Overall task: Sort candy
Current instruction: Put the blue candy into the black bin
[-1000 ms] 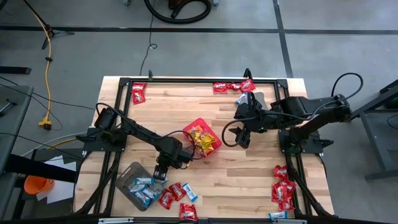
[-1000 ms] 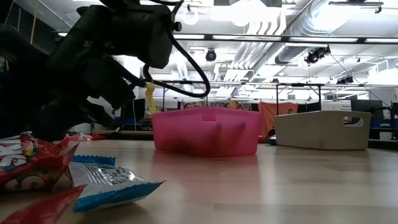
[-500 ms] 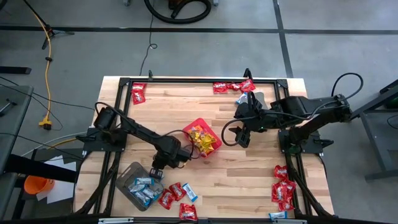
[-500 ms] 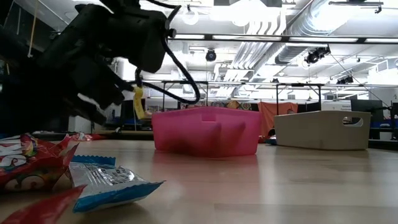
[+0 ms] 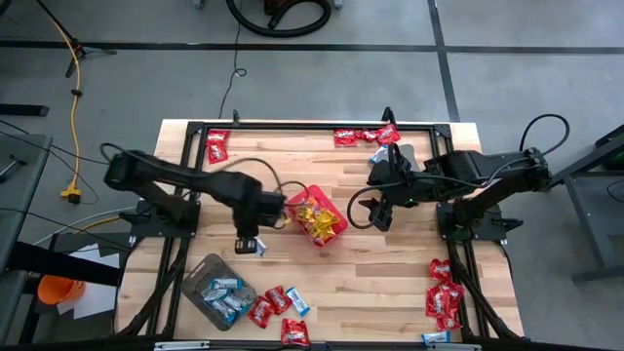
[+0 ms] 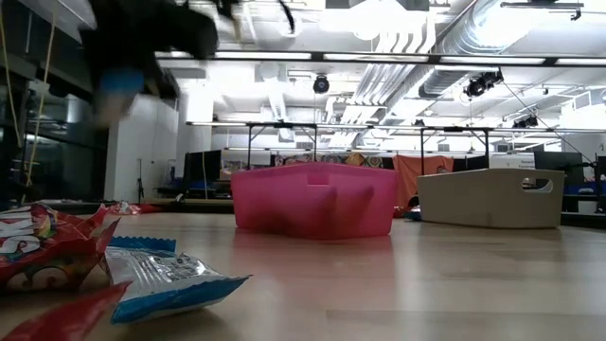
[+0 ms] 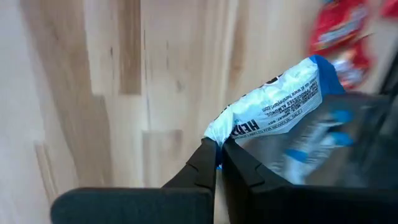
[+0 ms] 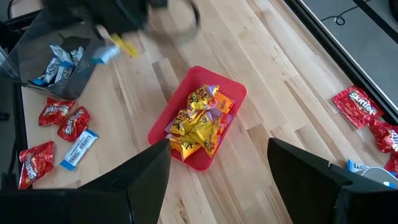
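My left gripper (image 5: 250, 244) hangs over the table between the grey tub (image 5: 216, 291) and the red bin (image 5: 317, 216), shut on a blue-and-white candy packet (image 7: 273, 106). The tub holds several more blue-and-white packets, and the bin holds yellow packets (image 8: 200, 123). In the low view this gripper (image 6: 123, 57) is a blur at the upper left. My right gripper (image 5: 363, 210) waits open in the air just right of the red bin, which shows between its fingers (image 8: 146, 180). My left gripper pinches the packet's end edge (image 7: 219, 134) between its two shut fingers. The fingers come from above and point steeply down. The packet hangs from them, clear of the table.
Red packets lie at the far left (image 5: 216, 146), far middle (image 5: 366, 135), near right (image 5: 444, 297) and near the front edge (image 5: 278, 307), with loose blue-and-white ones (image 5: 299, 302) among them. A pale tub (image 6: 488, 197) stands beyond the red bin on the right.
My left gripper has risen quickly from beside the grey tub and gone toward the table's far edge, carrying the blue-and-white packet up clear of the table. In the low view it has climbed almost out of the picture.
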Tool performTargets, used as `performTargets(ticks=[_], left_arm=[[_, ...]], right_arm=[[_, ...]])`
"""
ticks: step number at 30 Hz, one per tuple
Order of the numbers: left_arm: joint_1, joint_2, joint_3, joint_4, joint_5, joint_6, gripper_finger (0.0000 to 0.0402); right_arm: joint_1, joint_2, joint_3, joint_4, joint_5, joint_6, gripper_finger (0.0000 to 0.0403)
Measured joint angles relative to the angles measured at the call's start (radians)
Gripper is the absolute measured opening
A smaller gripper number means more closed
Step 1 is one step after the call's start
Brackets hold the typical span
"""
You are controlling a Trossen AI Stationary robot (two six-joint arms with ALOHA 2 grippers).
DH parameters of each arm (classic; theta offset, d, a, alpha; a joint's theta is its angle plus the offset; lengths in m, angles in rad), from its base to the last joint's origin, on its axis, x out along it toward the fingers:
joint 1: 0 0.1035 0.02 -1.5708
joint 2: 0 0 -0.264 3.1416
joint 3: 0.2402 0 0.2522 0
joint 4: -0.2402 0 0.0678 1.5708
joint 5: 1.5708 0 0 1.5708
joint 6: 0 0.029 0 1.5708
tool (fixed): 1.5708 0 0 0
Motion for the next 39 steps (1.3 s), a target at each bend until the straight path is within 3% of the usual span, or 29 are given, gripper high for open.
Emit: performTargets(ticks=[4,9,15,19,24,35,39], left_arm=[[-0.074,-0.117,0.044,-0.113,0.005,-0.162,0.0000],[-0.265,-0.185,0.014,-0.231,0.005,-0.355,0.0000],[-0.519,-0.171,-0.076,-0.045,0.057,-0.602,0.0000],[-0.616,-0.142,-0.095,0.061,0.049,-0.718,0.0003],[-0.628,-0.125,-0.097,0.065,0.017,-0.752,0.0030],[-0.575,-0.134,-0.095,0.076,0.106,-0.733,0.0152],[-0.506,-0.145,-0.068,0.151,0.015,-0.725,0.0169]], right_arm=[[0.000,0.000,0.000,0.000,0.031,-0.006,0.0264],[0.000,0.000,0.000,0.000,0.042,-0.007,0.0264],[0.000,0.000,0.000,0.000,0.042,-0.018,0.0264],[0.000,0.000,0.000,0.001,0.042,-0.034,0.0264],[-0.005,0.000,0.000,0.001,0.042,-0.034,0.0264],[0.015,0.000,0.000,-0.010,0.033,-0.028,0.0264],[0.038,0.000,0.000,-0.040,0.033,0.006,0.0264]])
